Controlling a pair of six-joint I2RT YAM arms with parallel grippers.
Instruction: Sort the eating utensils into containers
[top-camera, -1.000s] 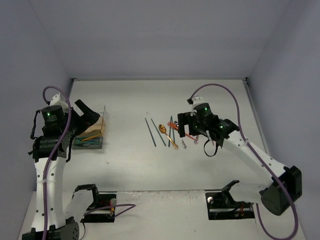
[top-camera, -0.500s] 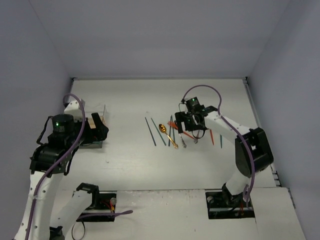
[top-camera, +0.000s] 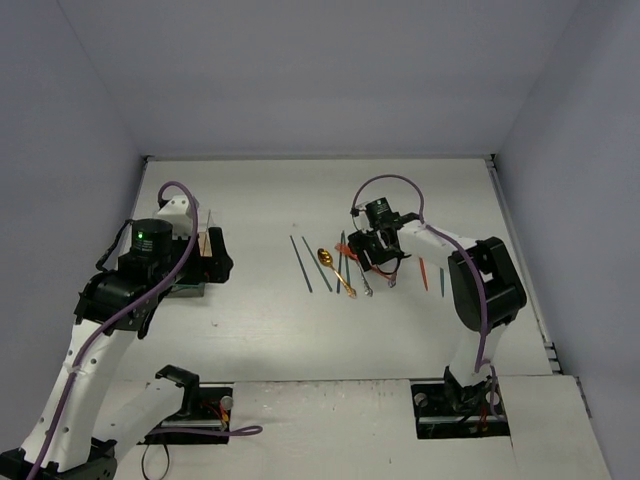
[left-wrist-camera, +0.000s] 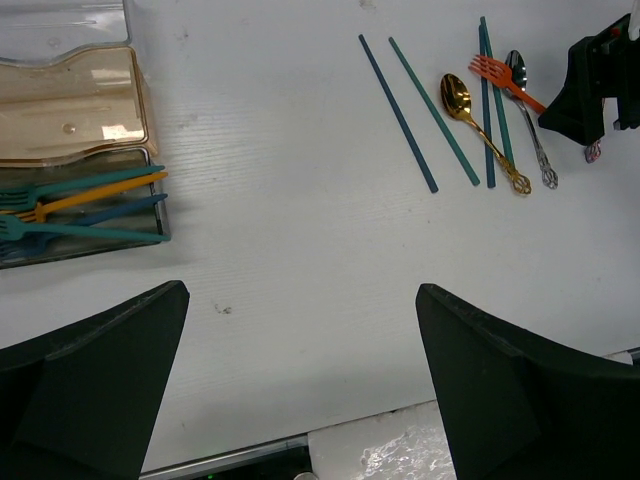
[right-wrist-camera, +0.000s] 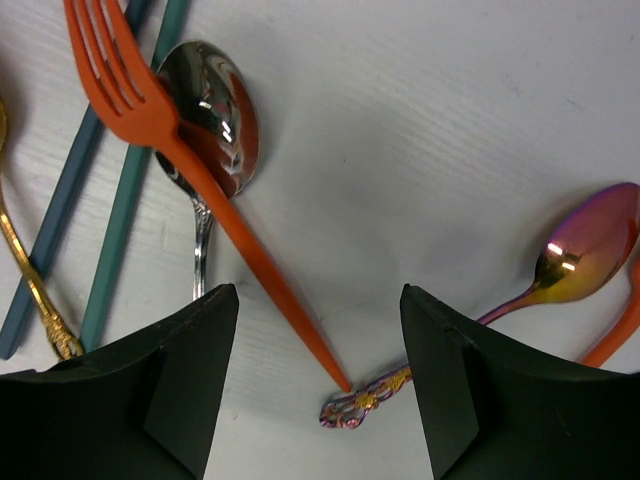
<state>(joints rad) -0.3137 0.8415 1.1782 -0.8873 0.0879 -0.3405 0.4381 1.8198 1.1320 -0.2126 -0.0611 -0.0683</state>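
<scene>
Partly open right tool (right-wrist-camera: 315, 300) over fork (right-wrist-camera: 205, 194)

Forks (left-wrist-camera: 85, 205) lie in the container (left-wrist-camera: 70, 110), left of the loose utensils (left-wrist-camera: 457, 94).

The slim plastic fork (right-wrist-camera: 205, 195) is orange; the polished metal spoon (right-wrist-camera: 225, 85) is silver, mirroring orange. The ornate-handled metal spoon (right-wrist-camera: 585, 245) shimmers purple, pink and gold.

Bright, even light with soft shadows and sharp focus. Glare on the spoon (right-wrist-camera: 205, 110), left ahead of the right gripper (right-wrist-camera: 320, 370).
</scene>
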